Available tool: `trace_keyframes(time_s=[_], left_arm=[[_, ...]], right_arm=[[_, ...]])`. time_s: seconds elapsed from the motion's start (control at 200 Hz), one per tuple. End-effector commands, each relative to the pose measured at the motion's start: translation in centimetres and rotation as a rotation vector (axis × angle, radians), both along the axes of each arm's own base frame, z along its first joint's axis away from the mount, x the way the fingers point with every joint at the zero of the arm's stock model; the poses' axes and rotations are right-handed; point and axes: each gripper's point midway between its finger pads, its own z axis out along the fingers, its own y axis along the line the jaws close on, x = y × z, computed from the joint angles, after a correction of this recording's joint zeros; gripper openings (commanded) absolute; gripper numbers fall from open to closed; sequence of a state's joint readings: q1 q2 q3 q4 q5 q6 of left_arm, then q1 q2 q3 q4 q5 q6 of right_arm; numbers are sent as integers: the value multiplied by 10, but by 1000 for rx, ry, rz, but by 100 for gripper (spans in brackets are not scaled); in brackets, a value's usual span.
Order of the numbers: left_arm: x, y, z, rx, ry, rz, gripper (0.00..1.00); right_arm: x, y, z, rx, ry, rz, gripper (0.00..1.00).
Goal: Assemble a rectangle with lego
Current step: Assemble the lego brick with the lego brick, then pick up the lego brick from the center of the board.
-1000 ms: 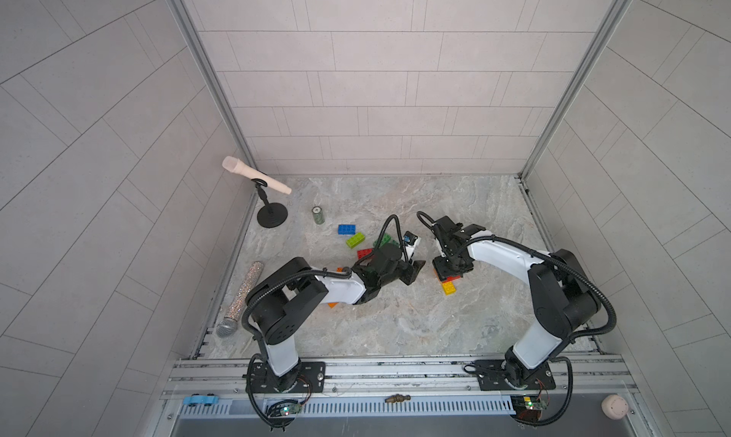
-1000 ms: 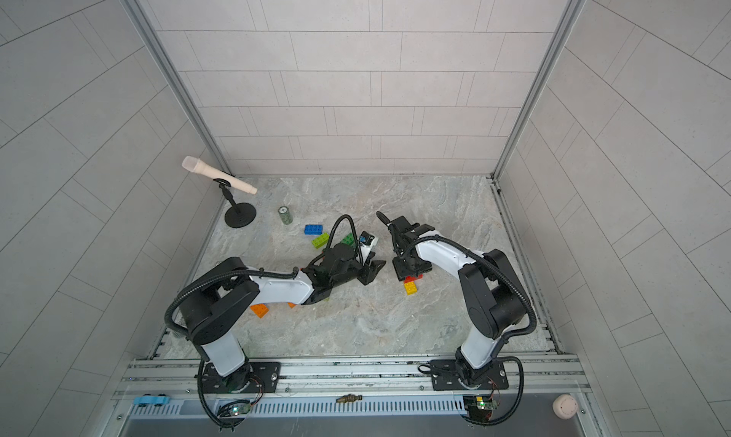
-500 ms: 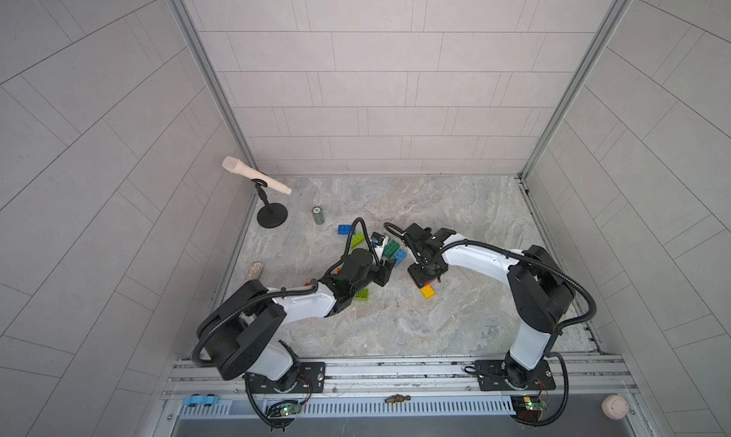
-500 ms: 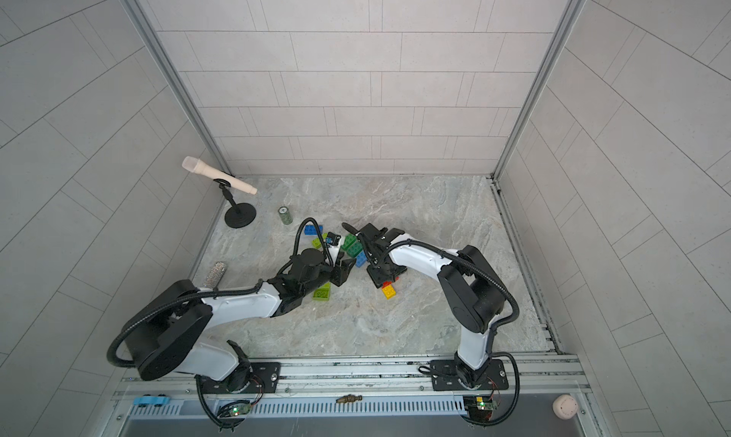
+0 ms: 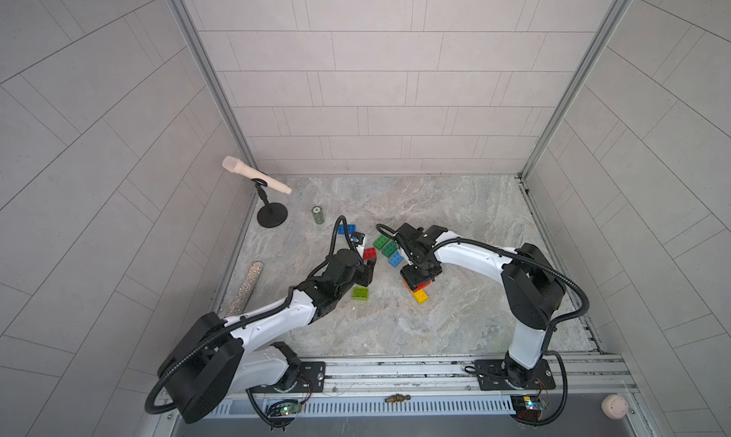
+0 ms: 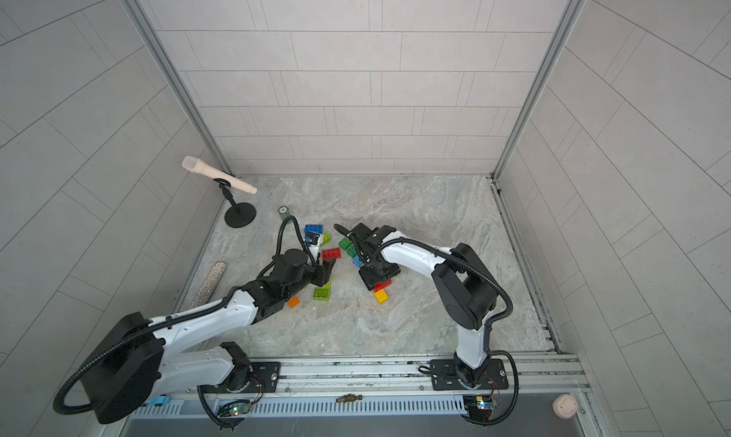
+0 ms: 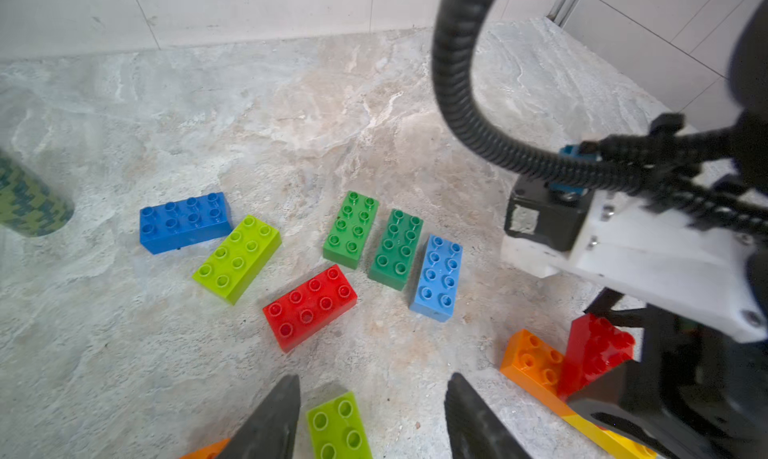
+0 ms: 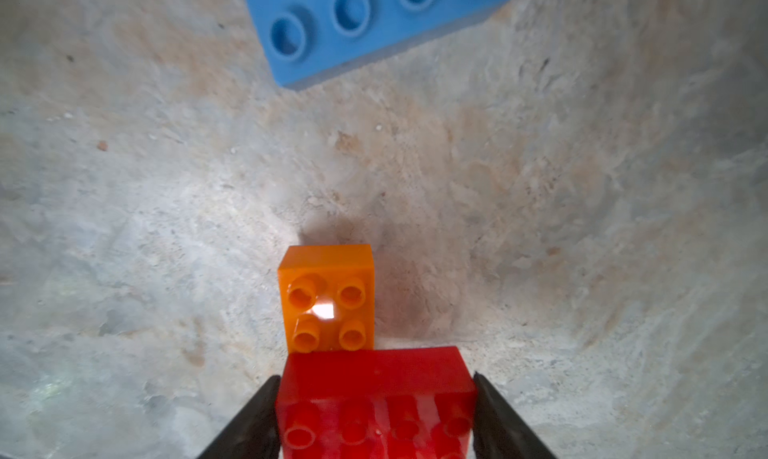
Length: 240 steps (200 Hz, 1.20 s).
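Against a second earlier, the right arm [image 5: 470,257] is found drawn in toward the middle of the table [image 5: 455,201], and the left arm [image 5: 273,320] pulled back toward its own side. The right gripper [image 8: 374,378] is clamped on the ends of a tilted red brick [image 7: 594,353]. This brick is propped on the orange brick [image 8: 328,299], which lies in line with the yellow brick [image 5: 420,295]; that row has been shifted toward the left arm. The left gripper [image 7: 374,380] is spread, with a lime brick [image 7: 338,428] lying loose between its fingers.
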<state>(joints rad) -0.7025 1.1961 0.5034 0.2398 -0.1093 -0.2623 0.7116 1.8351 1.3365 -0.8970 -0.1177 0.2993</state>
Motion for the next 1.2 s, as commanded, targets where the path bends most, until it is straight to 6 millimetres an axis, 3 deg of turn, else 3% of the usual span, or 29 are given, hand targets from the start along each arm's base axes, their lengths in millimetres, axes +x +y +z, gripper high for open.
trace_keyframes(time_s=[0.0, 0.125, 0.265, 0.46, 0.66, 0.856, 1.196], left_arm=[[0, 7, 0, 11, 15, 31, 62], [3, 6, 2, 15, 12, 30, 62], [6, 14, 3, -10, 34, 87, 62], [10, 34, -6, -127, 109, 159, 62], [5, 32, -13, -111, 155, 124, 63], [7, 26, -16, -121, 164, 107, 64], [9, 17, -14, -127, 171, 63, 64]], right_arm=[[-9, 0, 14, 8, 45, 31, 82], [-4, 2, 25, 15, 36, 64, 86], [27, 10, 38, 13, -56, 111, 84], [66, 30, 15, -34, -97, 216, 85], [97, 34, -5, -52, -104, 224, 86], [107, 34, -19, -53, -76, 245, 84], [111, 38, -24, -32, -58, 216, 71]])
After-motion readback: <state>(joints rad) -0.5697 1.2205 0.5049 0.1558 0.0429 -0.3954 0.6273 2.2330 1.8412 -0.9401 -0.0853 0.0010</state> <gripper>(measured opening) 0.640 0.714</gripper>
